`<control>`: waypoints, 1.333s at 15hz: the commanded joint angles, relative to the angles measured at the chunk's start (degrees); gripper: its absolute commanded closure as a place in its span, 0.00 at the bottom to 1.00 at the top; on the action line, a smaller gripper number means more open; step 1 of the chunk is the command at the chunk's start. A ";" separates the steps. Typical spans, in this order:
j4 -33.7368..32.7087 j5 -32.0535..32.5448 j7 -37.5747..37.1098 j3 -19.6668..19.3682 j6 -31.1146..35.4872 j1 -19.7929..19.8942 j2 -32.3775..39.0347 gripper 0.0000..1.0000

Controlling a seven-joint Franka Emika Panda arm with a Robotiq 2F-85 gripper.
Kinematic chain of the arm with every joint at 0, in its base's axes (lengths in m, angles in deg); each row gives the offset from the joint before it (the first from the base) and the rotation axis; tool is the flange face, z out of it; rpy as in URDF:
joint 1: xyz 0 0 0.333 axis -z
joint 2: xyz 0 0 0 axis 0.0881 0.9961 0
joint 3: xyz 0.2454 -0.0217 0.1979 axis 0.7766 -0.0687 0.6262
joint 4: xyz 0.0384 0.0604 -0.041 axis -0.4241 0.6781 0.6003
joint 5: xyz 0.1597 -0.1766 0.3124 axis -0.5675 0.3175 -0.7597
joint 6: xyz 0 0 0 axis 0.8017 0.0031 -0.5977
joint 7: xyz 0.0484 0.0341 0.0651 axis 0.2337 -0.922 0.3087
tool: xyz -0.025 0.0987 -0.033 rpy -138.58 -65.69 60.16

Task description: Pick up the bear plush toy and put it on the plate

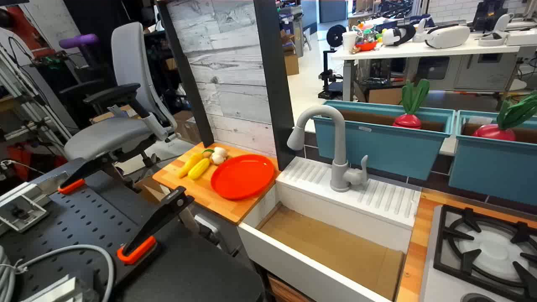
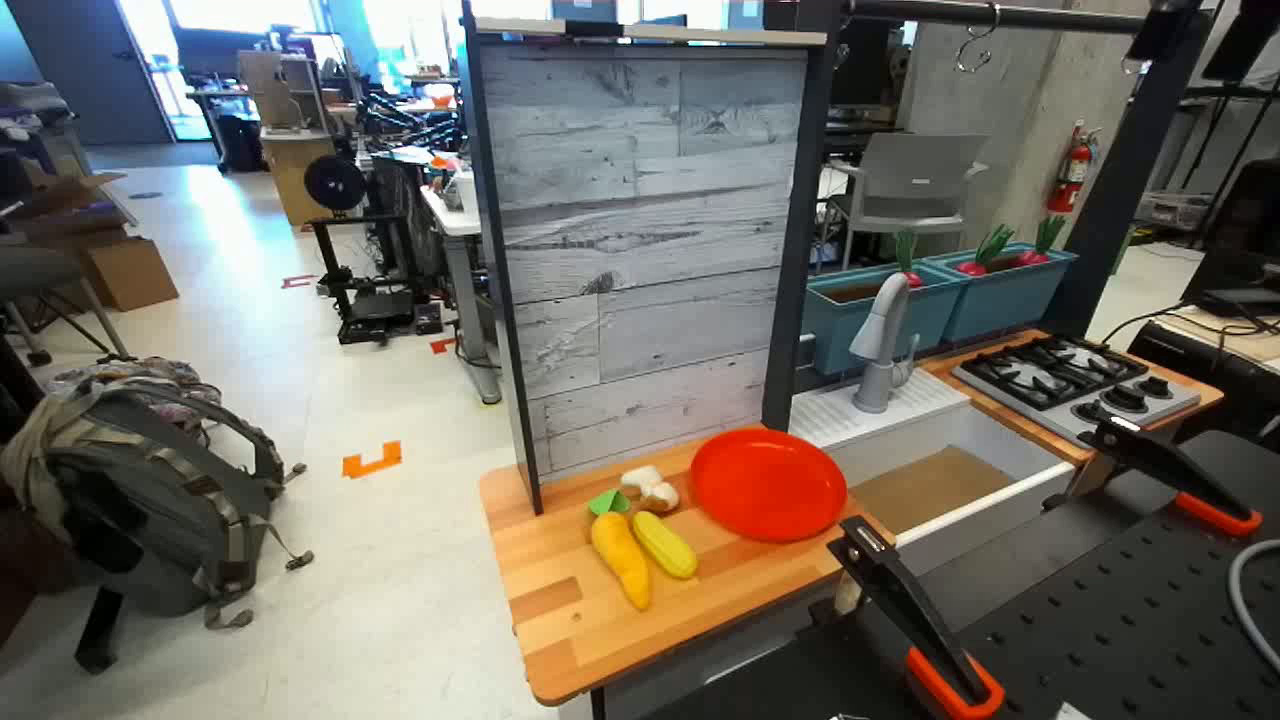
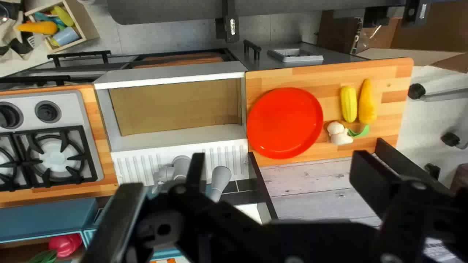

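Three times, once per view, am seeing the small cream-white rounded toy (image 3: 341, 138) lying on the wooden counter (image 3: 289, 78), just beside the round red-orange plastic plate (image 3: 285, 123). Am noting its rim close against the edge by the white rectangular sink (image 3: 170, 74), bare wood toward the outer end. Am finding the black pincer (image 3: 272, 170) gaping wide, unclenched, well apart from toy and plate.

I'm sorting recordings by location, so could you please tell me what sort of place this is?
Probably a robotics lab: a toy-like kitchen sink stands near a perforated black worktop, and a white VR-style headset shows in the background.
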 commanded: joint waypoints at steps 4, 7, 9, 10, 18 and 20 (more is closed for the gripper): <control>-0.06 -0.56 0.39 1.35 -0.13 1.35 0.11 0.00; -0.06 -0.56 0.39 1.35 -0.13 1.35 0.11 0.00; -0.06 -0.56 0.39 1.35 -0.13 1.35 0.11 0.00; -0.30 -1.17 -0.52 1.84 0.56 0.92 0.93 0.00; -2.44 -6.83 -0.69 7.54 3.60 -3.40 10.69 0.00; -3.24 -10.36 -2.56 9.47 8.12 -4.28 15.00 0.00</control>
